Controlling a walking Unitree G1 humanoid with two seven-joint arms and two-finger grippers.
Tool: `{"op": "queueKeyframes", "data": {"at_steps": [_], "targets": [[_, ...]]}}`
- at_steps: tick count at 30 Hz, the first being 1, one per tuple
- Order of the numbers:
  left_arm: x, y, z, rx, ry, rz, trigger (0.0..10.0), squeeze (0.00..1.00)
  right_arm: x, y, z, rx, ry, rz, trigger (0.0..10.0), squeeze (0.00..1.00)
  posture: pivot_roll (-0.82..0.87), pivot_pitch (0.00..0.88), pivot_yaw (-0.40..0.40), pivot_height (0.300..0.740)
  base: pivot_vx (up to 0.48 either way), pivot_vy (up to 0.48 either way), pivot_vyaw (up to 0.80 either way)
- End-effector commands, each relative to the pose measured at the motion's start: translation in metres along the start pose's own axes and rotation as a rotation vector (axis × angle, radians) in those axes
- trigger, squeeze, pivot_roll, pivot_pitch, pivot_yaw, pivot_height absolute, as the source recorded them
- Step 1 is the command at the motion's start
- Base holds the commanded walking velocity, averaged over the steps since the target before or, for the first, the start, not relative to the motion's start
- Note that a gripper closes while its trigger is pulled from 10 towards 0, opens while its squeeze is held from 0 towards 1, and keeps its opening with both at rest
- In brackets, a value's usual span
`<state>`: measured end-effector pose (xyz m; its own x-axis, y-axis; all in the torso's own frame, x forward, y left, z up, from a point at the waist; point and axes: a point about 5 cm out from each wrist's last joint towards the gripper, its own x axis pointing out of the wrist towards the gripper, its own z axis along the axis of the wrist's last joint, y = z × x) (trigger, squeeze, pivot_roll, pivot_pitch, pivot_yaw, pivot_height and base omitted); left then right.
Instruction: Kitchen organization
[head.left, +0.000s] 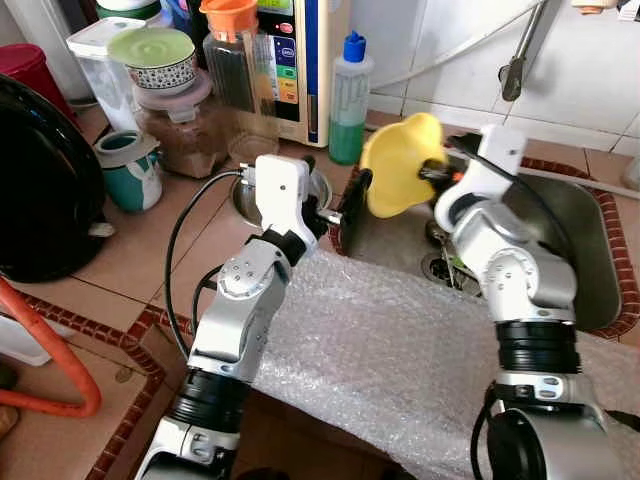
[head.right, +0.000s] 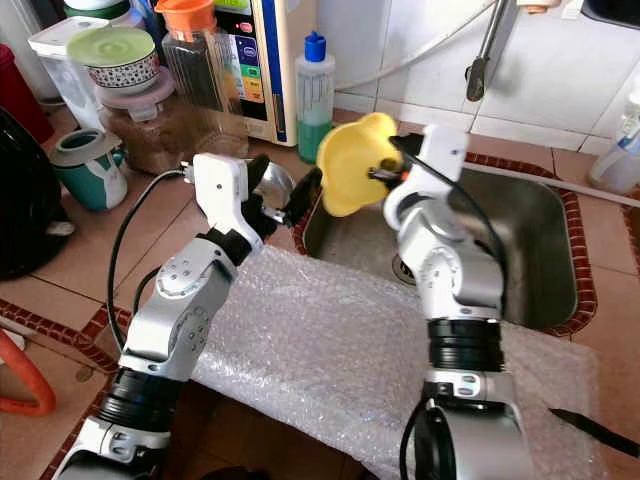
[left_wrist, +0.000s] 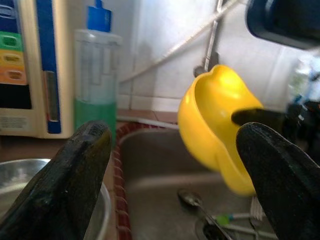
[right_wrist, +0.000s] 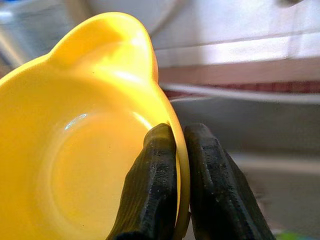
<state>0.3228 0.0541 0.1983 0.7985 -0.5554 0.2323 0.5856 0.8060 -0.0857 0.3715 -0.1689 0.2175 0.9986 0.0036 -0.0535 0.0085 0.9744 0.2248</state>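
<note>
A yellow bowl (head.left: 398, 165) with small ear-like handles hangs tilted in the air over the left part of the steel sink (head.left: 580, 240). My right gripper (head.left: 436, 170) is shut on the bowl's rim, one finger inside and one outside, as the right wrist view shows on the yellow bowl (right_wrist: 95, 150). My left gripper (head.left: 345, 205) is open just left of the bowl, over the sink's left edge, with nothing between its fingers (left_wrist: 75, 175). A small steel bowl (head.left: 245, 195) sits on the counter under the left arm.
Bubble wrap (head.left: 400, 350) covers the counter's front edge. Spoons (left_wrist: 200, 207) lie at the sink drain. A green soap bottle (head.left: 349, 100), jars (head.left: 180, 120), a teal mug (head.left: 130, 165) and a black pot (head.left: 40, 190) crowd the left counter. A black knife (head.right: 595, 430) lies at the right.
</note>
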Motion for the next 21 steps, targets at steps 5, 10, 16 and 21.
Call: {"op": "queueKeyframes", "data": {"at_steps": [5, 10, 16, 21], "targets": [[-0.004, -0.005, -0.002, 0.020, 0.022, -0.041, 10.0, 1.00, 0.005, -0.039, -0.008, -0.139, 0.013, -0.173, 10.0, 0.00, -0.03, 0.085, 0.025, 0.740, 0.000, 0.000, 0.00], [-0.005, -0.005, -0.002, 0.040, 0.034, -0.040, 10.0, 0.00, 0.006, -0.065, -0.023, -0.258, 0.064, -0.264, 10.0, 0.00, -0.02, 0.085, 0.025, 0.740, 0.000, 0.000, 0.00], [-0.008, -0.008, -0.004, 0.040, 0.069, -0.070, 10.0, 0.00, 0.004, -0.084, -0.040, -0.327, 0.107, -0.322, 10.0, 0.00, -0.01, 0.094, 0.027, 0.740, 0.000, 0.000, 0.00], [-0.013, -0.015, -0.013, 0.050, 0.120, -0.121, 10.0, 0.00, 0.002, -0.097, -0.052, -0.325, 0.149, -0.351, 10.0, 0.00, -0.01, 0.096, 0.031, 0.740, 0.000, 0.000, 0.00]]}}
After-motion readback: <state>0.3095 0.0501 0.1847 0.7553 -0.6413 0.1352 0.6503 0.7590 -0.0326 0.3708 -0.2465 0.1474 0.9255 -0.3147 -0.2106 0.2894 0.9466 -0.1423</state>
